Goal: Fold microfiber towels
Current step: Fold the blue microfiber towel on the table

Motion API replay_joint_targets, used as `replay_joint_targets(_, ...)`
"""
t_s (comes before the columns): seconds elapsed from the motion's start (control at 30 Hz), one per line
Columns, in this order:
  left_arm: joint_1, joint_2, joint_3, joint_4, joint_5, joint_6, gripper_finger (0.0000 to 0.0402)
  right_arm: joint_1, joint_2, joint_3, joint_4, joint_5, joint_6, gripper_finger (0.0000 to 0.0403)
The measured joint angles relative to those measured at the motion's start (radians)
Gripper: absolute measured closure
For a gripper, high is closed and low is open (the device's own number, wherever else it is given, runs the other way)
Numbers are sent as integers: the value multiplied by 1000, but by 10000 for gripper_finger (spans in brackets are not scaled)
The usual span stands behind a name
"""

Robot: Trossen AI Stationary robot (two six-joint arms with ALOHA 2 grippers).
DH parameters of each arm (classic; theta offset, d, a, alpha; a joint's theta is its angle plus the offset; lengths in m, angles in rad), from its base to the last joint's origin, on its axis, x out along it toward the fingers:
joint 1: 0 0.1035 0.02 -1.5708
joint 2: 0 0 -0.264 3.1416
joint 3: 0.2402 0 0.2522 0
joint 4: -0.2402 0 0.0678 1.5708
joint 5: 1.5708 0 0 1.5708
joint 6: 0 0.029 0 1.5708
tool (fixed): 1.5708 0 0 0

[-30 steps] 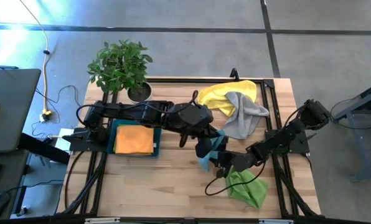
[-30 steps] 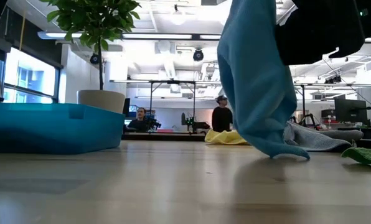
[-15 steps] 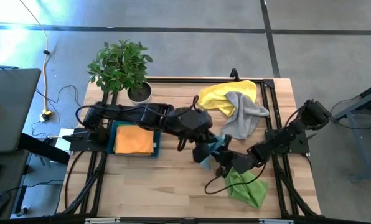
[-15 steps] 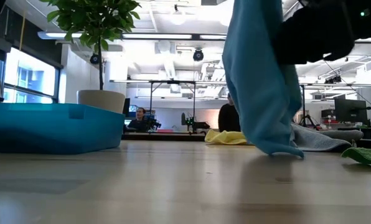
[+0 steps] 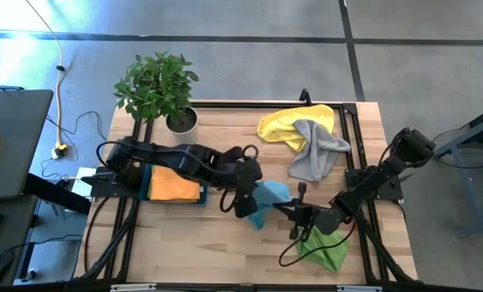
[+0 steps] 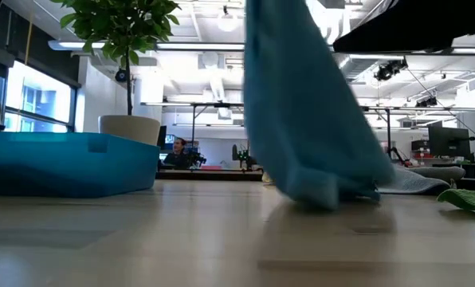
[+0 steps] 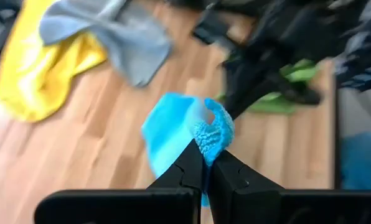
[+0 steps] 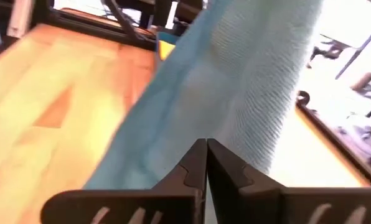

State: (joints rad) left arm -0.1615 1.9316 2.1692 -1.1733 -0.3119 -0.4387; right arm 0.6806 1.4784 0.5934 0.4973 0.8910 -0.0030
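Left gripper (image 7: 204, 163) clamped on a light blue towel (image 5: 267, 199) edge, right gripper (image 8: 205, 155) pinching the same towel, cloth hanging between them onto the counter (image 5: 225, 243) just right of the teal tray (image 5: 177, 202) holding an orange towel (image 5: 174, 182), lime green towel (image 5: 322, 247) beside it

One camera looks straight down on the whole surface (image 5: 225, 235); another sits at its level, facing across into the room. Each wrist camera looks closely past its own jaws, and all four share the blue towel (image 5: 267, 199).
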Motion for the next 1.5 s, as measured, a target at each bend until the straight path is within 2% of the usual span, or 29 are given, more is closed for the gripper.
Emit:
replay_joint_targets(0.23,-35,3,-124,-79,-122,-95,402,-49,0,0,-44,-315,137,398)
replay_joint_targets(0.4,-43,4,-244,-80,-190,-156,401,-111,18,0,-92,-412,183,398)
replay_joint_targets(0.5,-43,4,-306,-80,-230,-187,402,-146,59,0,-26,-497,159,395)
replay_joint_targets(0.6,-34,3,-350,-71,-258,-205,402,-178,120,0,58,-584,153,371)
replay_joint_targets(0.8,-28,3,-364,-68,-390,-214,402,-252,241,0,191,-604,152,298)
replay_joint_targets(1.03,-30,0,-364,-104,-533,-214,402,-338,327,0,218,-782,182,289)
replay_joint_targets(1.13,-30,0,-364,-117,-538,-216,402,-363,339,0,204,-777,174,298)
replay_joint_targets(1.2,-29,0,-364,-117,-491,-215,402,-383,337,0,175,-725,136,303)
replay_joint_targets(1.33,-45,0,-364,-121,-385,-211,402,-420,320,0,142,-514,4,311)
replay_joint_targets(1.4,-59,0,-364,-121,-372,-198,402,-441,319,0,146,-405,-79,313)
replay_joint_targets(1.5,-73,0,-364,-122,-380,-197,402,-469,319,0,191,-342,-151,313)
